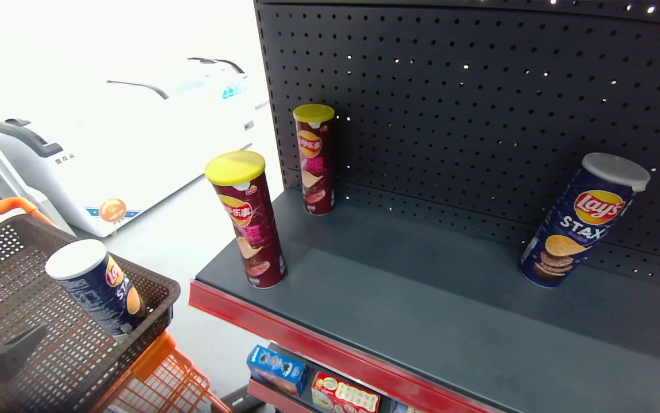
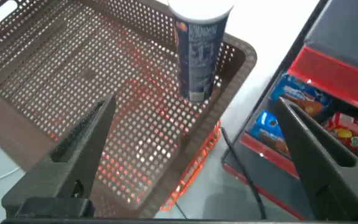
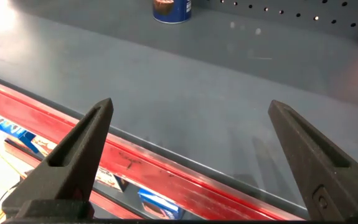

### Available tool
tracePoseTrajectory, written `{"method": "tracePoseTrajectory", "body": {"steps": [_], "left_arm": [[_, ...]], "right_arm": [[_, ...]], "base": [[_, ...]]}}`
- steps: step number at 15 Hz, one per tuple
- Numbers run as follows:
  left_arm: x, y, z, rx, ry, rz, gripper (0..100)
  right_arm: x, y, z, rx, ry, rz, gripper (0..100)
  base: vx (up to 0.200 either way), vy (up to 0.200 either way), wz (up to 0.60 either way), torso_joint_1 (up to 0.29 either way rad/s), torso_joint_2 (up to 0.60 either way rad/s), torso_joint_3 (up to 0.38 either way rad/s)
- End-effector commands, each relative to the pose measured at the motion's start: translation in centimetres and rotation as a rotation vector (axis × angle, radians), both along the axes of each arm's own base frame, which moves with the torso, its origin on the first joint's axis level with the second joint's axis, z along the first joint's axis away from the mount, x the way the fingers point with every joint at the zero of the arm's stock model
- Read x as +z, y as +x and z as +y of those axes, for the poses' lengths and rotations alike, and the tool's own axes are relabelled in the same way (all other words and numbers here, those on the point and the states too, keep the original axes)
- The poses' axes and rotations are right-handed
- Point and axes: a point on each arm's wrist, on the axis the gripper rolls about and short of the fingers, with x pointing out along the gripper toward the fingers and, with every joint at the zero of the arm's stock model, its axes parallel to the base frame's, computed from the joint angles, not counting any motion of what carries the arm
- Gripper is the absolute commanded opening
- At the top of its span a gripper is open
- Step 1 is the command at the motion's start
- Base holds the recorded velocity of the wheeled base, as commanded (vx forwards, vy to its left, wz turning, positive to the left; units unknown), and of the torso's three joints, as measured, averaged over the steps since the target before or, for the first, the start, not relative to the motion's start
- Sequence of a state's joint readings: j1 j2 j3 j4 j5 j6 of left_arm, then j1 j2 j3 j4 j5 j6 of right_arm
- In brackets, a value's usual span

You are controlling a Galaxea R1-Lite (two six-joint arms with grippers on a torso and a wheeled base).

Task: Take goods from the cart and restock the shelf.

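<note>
While three chip cans already stand on the shelf [image 1: 422,298], one more waits in the cart, so I think the job is only partly done. Two dark red cans with yellow lids [image 1: 248,221] [image 1: 315,160] stand at the left end of the shelf, one near the front edge and one at the back wall. A blue can with a pale lid [image 1: 579,223] stands far off to the right, close to the back wall.

The last blue chip can [image 1: 97,284] stands up in the brown cart basket [image 1: 158,287], near the corner closest to the shelf. I have not picked it up yet. My left gripper [image 2: 194,102] hangs over the basket with its fingers wide apart and nothing between them. The can is a little way ahead of it. My right gripper [image 3: 189,104] hangs over the front edge of the shelf, fingers wide apart too, and holds nothing.

Some parts I cannot see well. The far side of the basket is cut off, so I cannot tell if more goods lie there. The small boxes [image 1: 277,370] on the lower shelf are partly hidden under the red edge.
</note>
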State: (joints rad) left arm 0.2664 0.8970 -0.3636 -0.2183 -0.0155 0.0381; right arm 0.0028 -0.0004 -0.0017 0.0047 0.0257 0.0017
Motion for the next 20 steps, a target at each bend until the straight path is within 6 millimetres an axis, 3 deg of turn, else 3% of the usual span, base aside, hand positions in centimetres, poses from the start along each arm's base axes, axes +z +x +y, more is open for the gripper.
{"method": "tracePoseTrajectory", "body": {"steps": [1,6,17,20], "left_arm": [[-2.6,3.8,1.0,-0.011,-0.027,0.076,100],[-7.1,6.4,1.7,-0.004,-0.052,0.121,100],[-10.5,12.4,3.2,0.009,-0.093,0.002,100],[-10.8,13.0,3.3,0.008,-0.087,-0.020,100]], "right_arm": [[0.0,0.0,0.0,0.001,0.000,0.001,100],[0.0,0.0,0.0,0.001,0.000,0.001,100],[0.0,0.0,0.0,0.001,0.000,0.001,100],[0.0,0.0,0.0,0.001,0.000,0.001,100]], "base": [[0.000,0.000,0.00,0.000,0.00,0.000],[0.000,0.000,0.00,0.000,0.00,0.000],[0.000,0.000,0.00,0.000,0.00,0.000],[0.000,0.000,0.00,0.000,0.00,0.000]]}}
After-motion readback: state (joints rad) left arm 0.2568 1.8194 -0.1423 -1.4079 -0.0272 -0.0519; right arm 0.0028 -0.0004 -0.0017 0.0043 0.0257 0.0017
